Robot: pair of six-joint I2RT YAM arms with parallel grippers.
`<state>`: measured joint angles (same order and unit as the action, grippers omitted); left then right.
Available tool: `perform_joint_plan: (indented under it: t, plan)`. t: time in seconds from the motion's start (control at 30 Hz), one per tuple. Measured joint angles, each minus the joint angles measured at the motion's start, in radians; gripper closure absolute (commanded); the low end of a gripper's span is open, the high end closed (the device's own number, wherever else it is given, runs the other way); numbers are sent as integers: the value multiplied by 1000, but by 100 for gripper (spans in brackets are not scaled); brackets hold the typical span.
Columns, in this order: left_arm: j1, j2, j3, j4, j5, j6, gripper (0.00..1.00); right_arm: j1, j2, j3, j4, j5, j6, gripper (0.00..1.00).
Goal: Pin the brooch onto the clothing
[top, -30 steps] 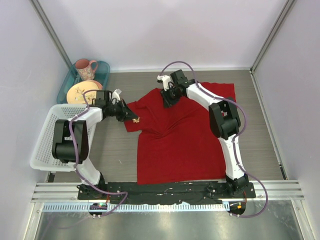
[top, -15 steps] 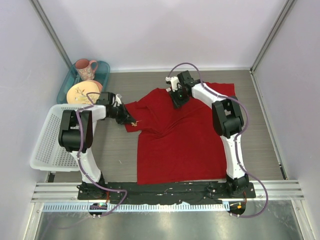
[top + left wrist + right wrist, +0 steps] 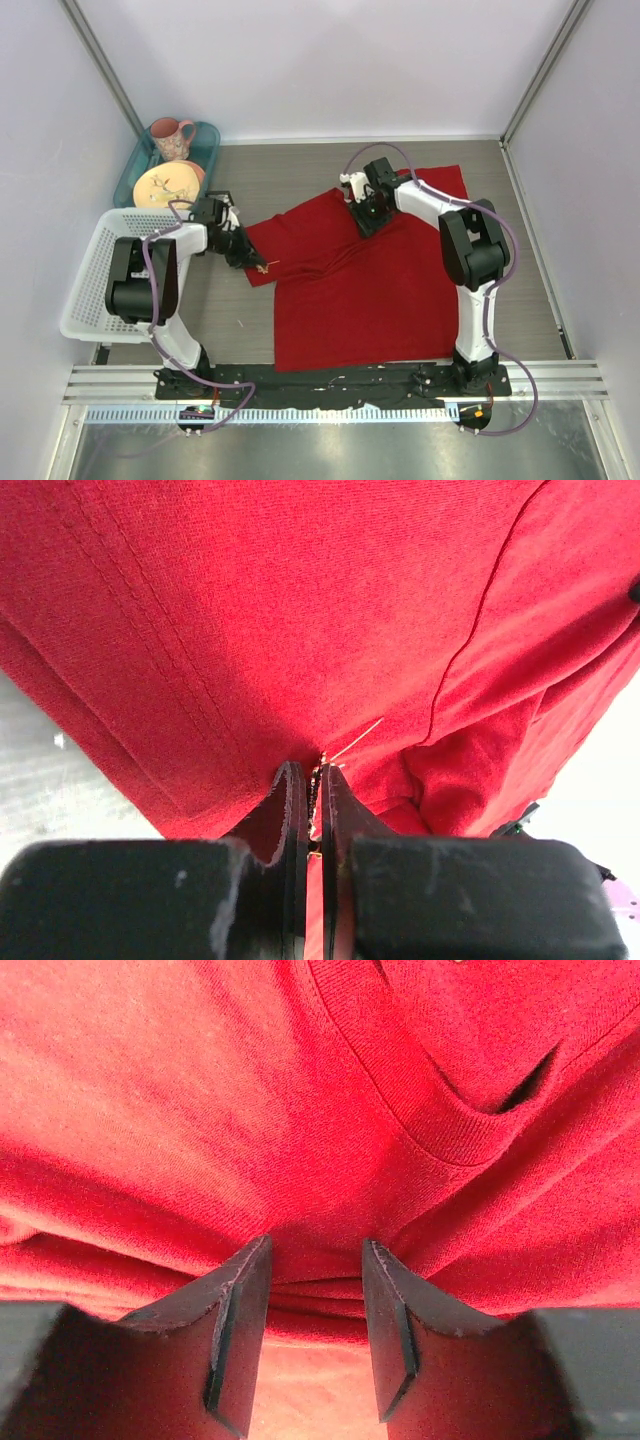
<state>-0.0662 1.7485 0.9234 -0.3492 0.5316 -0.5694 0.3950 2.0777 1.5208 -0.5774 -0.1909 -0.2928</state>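
While the left tool (image 3: pixel 308 775) pinches the brooch (image 3: pixel 350 745) at the T-shirt's (image 3: pixel 300 600) sleeve, the right tool (image 3: pixel 317 1248), jaws parted, straddles a collar fold, a white basket (image 3: pixel 80 285) nearby.

On my feed the T-shirt (image 3: pixel 370 290) is plain bright red on a grey wood-grain desk (image 3: pixel 260 170). The brooch (image 3: pixel 352 742) shows a thin gold pin. The left end effector (image 3: pixel 312 790) and right end effector (image 3: pixel 315 1330) are black. I also see a white basket (image 3: pixel 80 300), teal tray (image 3: pixel 211 135), pink mug (image 3: pixel 168 138) and cream flowered plate (image 3: pixel 160 187).
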Motion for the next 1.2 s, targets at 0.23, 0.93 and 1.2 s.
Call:
perform_joint_plan:
  t: [0.23,0.93,1.2]
  plan:
    - [0,-78,-92,-27,8,-5,100,1,-43,-51,-40,-64,7,42]
    - [-58,-209,6,167,10,80,100,202,66,295,-42,50,378,59]
    - [-92,-143,-8,241,8,49,100,279,97,295,-66,193,489,61]
